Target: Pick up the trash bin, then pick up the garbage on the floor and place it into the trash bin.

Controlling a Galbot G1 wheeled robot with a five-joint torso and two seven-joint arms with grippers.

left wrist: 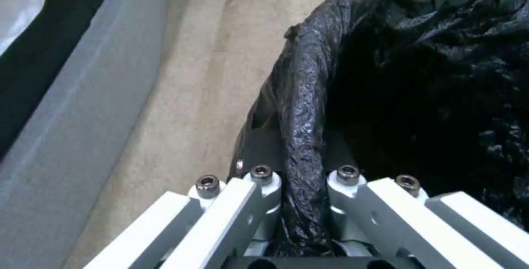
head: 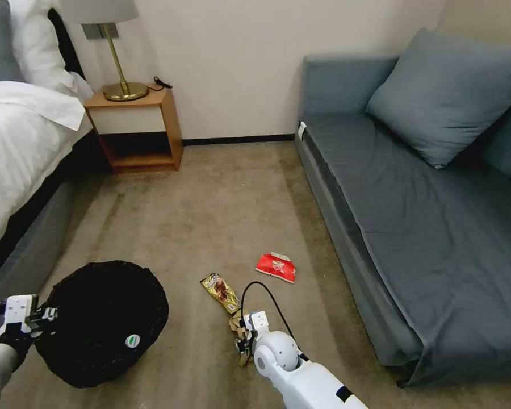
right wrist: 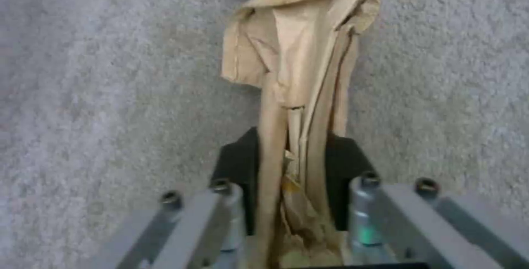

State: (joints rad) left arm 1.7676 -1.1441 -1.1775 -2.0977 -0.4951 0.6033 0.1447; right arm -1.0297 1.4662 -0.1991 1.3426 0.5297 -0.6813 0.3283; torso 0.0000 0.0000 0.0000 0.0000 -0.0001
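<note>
The trash bin [head: 105, 321], lined with a crinkled black bag, hangs at the lower left of the head view. My left gripper [head: 44, 316] is shut on its rim; the left wrist view shows the bag's folded edge [left wrist: 300, 108] pinched in the left gripper [left wrist: 300, 149]. A white and green sticker shows on the bin's outer side. My right gripper [head: 243, 339] is down at the carpet, closing on the crumpled brown paper wrapper [right wrist: 297, 54], which sticks out past the right gripper [right wrist: 292, 157]. The gold-red snack wrapper [head: 221, 291] and the red-white packet [head: 276, 266] lie on the floor just beyond.
A bed [head: 22, 142] runs along the left, with a wooden nightstand [head: 139, 128] and lamp [head: 116, 51] against the far wall. A grey sofa [head: 414, 227] fills the right side. Beige carpet [head: 221, 199] lies between them.
</note>
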